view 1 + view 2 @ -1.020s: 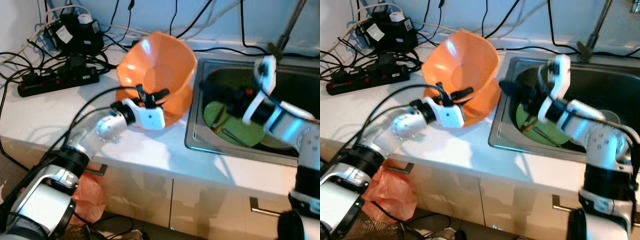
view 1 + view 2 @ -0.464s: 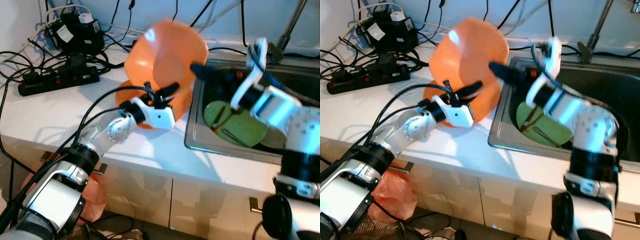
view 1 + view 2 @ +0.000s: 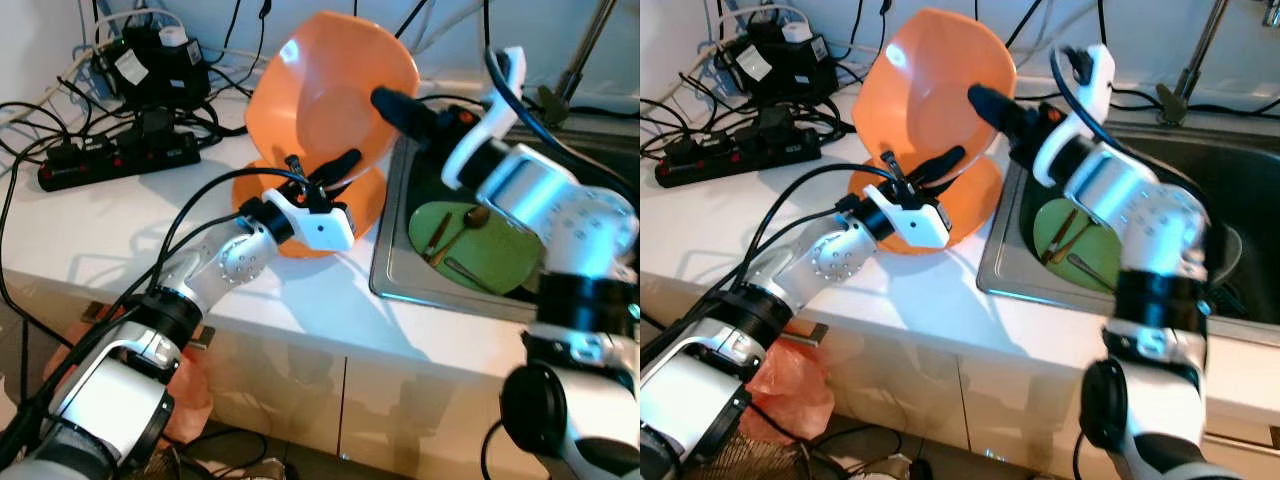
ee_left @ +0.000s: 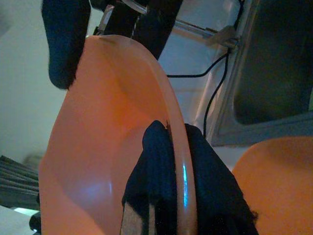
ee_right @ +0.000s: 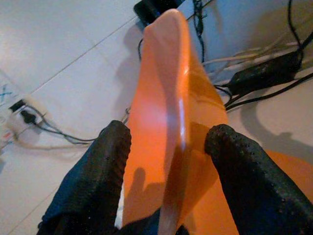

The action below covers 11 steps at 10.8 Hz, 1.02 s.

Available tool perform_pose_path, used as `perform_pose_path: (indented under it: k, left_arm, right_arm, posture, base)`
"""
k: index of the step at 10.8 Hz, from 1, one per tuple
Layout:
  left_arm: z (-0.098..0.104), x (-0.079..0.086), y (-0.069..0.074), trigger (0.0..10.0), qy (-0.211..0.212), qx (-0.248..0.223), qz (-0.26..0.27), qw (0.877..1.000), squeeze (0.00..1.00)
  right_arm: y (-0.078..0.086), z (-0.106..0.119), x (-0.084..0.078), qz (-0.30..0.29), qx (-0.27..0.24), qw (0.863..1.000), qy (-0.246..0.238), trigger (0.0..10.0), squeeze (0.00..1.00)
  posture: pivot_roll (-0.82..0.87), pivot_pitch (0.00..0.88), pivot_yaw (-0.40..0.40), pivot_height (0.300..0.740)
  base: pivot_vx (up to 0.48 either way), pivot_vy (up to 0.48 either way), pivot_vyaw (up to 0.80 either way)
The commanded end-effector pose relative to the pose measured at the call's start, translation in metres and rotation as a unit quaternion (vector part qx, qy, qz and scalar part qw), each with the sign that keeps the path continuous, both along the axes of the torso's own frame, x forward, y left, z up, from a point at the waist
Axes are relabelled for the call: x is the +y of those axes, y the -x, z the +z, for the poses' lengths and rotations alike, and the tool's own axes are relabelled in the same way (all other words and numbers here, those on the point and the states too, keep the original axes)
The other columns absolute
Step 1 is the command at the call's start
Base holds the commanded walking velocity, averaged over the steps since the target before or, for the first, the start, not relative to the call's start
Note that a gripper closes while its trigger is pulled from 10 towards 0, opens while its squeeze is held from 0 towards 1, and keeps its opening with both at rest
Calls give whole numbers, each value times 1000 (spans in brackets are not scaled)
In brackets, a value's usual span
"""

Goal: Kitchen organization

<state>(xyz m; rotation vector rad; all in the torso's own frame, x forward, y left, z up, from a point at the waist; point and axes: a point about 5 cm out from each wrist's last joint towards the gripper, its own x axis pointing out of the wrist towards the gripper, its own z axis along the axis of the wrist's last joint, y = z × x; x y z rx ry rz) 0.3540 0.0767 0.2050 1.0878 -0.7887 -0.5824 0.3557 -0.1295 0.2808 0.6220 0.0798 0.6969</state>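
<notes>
An orange bowl (image 3: 330, 90) stands tipped up on edge over the white counter, above a second orange bowl (image 3: 366, 206) that rests on the counter. My left gripper (image 3: 322, 176) is shut on the raised bowl's lower rim; in the left wrist view its fingertips (image 4: 157, 161) pinch that rim. My right gripper (image 3: 396, 104) reaches in from the sink side and is open. In the right wrist view its two fingers (image 5: 100, 169) straddle the raised bowl's (image 5: 168, 93) far rim with gaps on both sides.
A steel sink (image 3: 392, 282) lies to the right and holds a green plate (image 3: 495, 255) with utensils on it. The tap's stem (image 3: 582, 48) rises behind it. A power strip (image 3: 112, 158), a black adapter (image 3: 150, 68) and tangled cables crowd the counter's back left.
My left gripper has tipped the orange bowl further upright. My right gripper has swung from over the sink leftwards to the bowl's rim.
</notes>
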Motion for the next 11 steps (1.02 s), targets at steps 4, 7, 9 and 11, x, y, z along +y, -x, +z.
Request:
perform_pose_path:
  k: [4,7,9,11]
  left_arm:
    - [11,-10,5,0,7,-32,-29,999,0]
    - [7,-12,7,0,3,-28,-32,999,0]
    - [5,-13,6,0,-4,-24,-29,999,0]
    - [4,-13,5,0,-8,-23,-27,999,0]
  right_arm:
    - [-20,5,8,-58,29,998,11,4863,0]
    - [-30,7,0,-111,50,992,37,0,0]
    - [-31,5,-1,-127,58,988,63,0,0]
    - [-31,3,-1,-127,61,988,66,0,0]
  posture:
    - [11,54,51,740]
    - [11,52,49,740]
    - [9,48,53,740]
    - [10,47,53,740]
  base:
    - [0,0,0]
    - [0,0,0]
    - [0,0,0]
    - [0,0,0]
